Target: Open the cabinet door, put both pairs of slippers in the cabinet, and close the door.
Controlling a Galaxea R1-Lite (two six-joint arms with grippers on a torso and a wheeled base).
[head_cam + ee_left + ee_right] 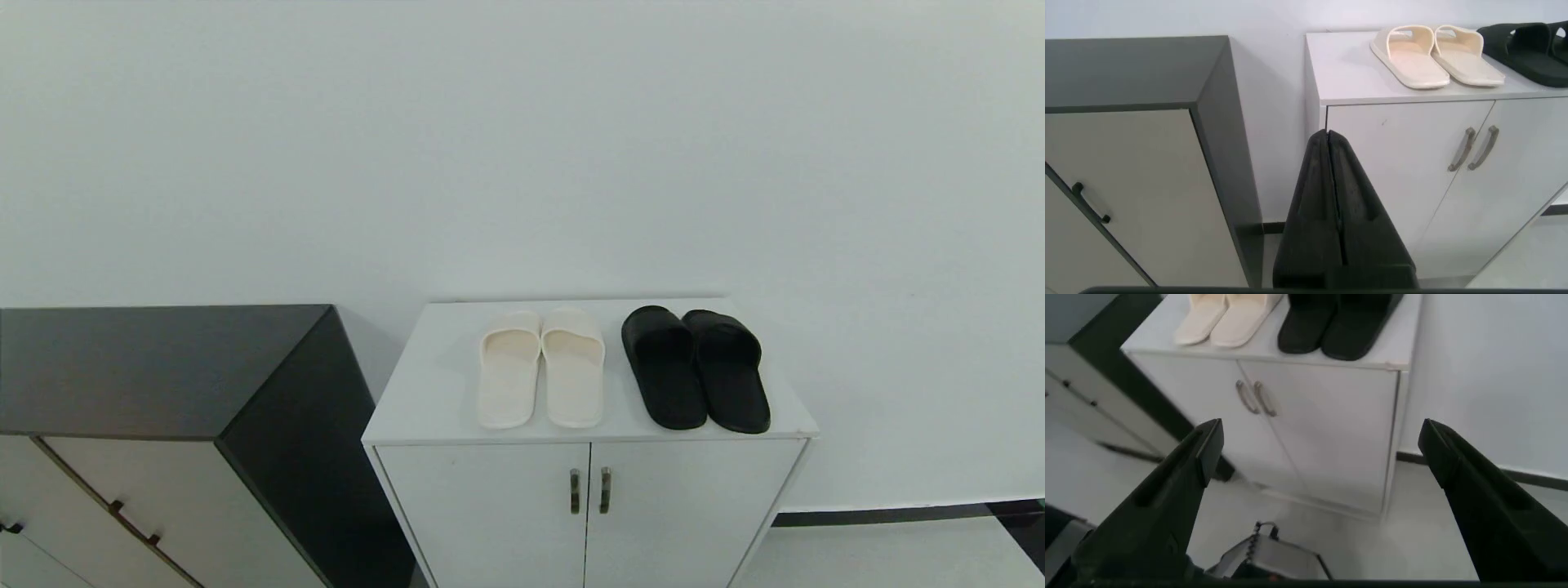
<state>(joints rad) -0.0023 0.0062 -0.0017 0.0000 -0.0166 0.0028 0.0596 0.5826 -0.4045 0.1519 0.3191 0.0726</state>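
Observation:
A white two-door cabinet (490, 506) stands against the wall with both doors closed and two metal handles (589, 490) at the centre seam. On its top lie a cream pair of slippers (540, 367) and, to their right, a black pair of slippers (695, 369). My left gripper (1329, 155) is shut with nothing in it, held low in front of the cabinet's left door (1404, 163). Wide open, my right gripper (1323, 449) hangs well back from the cabinet (1323, 416), whose handles (1254, 398) and both slipper pairs (1282, 314) lie beyond it.
A dark-topped unit with pale drawers (155, 425) stands close on the cabinet's left, leaving a narrow gap. A plain white wall (522, 147) is behind. Pale floor (882, 555) with a dark skirting strip lies to the cabinet's right.

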